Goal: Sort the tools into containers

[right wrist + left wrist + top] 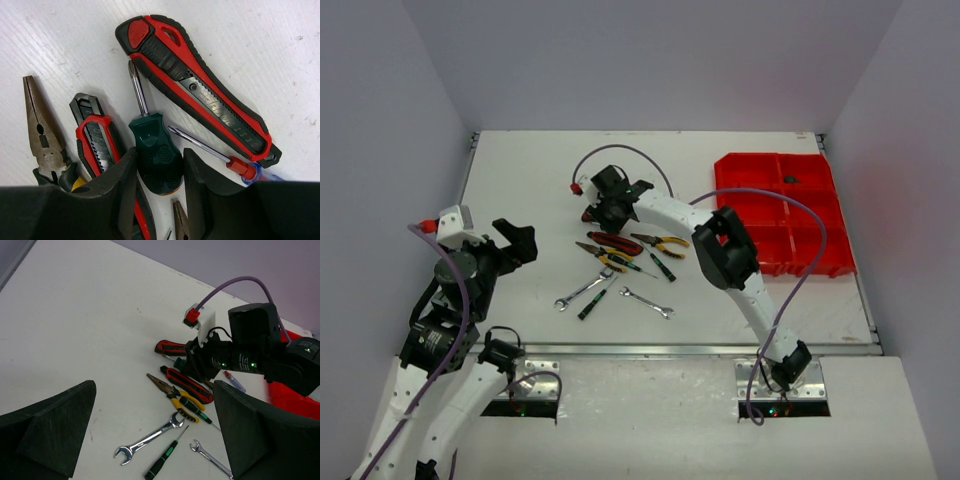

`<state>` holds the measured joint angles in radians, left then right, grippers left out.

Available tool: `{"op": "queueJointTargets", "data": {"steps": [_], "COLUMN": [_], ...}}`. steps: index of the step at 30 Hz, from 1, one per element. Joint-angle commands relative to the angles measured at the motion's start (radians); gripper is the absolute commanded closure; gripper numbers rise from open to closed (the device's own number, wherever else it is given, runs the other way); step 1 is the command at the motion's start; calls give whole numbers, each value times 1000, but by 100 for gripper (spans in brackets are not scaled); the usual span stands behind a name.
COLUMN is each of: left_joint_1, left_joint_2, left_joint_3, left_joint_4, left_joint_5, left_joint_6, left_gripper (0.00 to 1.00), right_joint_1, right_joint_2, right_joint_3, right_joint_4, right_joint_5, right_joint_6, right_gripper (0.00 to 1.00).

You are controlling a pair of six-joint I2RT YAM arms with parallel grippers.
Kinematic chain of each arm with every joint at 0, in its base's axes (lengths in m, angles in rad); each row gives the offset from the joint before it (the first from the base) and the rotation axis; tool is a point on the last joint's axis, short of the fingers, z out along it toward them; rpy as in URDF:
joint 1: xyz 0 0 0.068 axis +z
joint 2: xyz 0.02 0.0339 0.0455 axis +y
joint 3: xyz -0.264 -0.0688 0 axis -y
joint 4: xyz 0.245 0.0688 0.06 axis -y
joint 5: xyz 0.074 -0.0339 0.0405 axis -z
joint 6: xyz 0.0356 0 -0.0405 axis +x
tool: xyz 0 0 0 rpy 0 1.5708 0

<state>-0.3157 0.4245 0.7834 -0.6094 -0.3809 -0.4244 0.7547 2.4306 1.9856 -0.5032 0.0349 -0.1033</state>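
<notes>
The tools lie in a cluster mid-table. My right gripper (160,152) is down among them, its jaws closed against both sides of a stubby green-handled screwdriver (152,145) that lies on the table. Beside it are a large red-black utility knife (200,95), a smaller red-black cutter (95,140), pliers (42,135) and a thin red-and-blue screwdriver (210,150). In the top view the right gripper (603,208) is at the cluster's far end. My left gripper (525,243) is open and empty, above the table left of the tools. The red compartment tray (750,157) stands at the far right.
Nearer the front lie a large silver wrench (147,441), a green-black screwdriver (162,462), a small wrench (210,457) and yellow-black pliers (172,392). A small dark item (790,180) sits in one back compartment of the tray. White walls close in the table.
</notes>
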Motion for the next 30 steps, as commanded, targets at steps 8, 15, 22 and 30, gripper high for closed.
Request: {"op": "queueJointTargets", "data": {"steps": [8, 15, 22, 30], "left_joint_1": [-11, -13, -19, -20], "left_joint_2": [14, 1, -5, -12], "left_joint_3": [-3, -3, -4, -4], "left_joint_4": [48, 49, 47, 49], "left_joint_5": [9, 16, 8, 8], "left_joint_6": [4, 6, 4, 4], "left_gripper": [0, 0, 0, 0], "right_joint_1": [-21, -186, -635, -914], "right_joint_2": [-263, -513, -612, -555], "right_joint_3": [-76, -234, -304, -352], "right_joint_4": [70, 91, 111, 140], "right_joint_5": [13, 44, 158, 303], "right_joint_6": [45, 124, 358, 533], "right_gripper": [84, 86, 86, 86]}}
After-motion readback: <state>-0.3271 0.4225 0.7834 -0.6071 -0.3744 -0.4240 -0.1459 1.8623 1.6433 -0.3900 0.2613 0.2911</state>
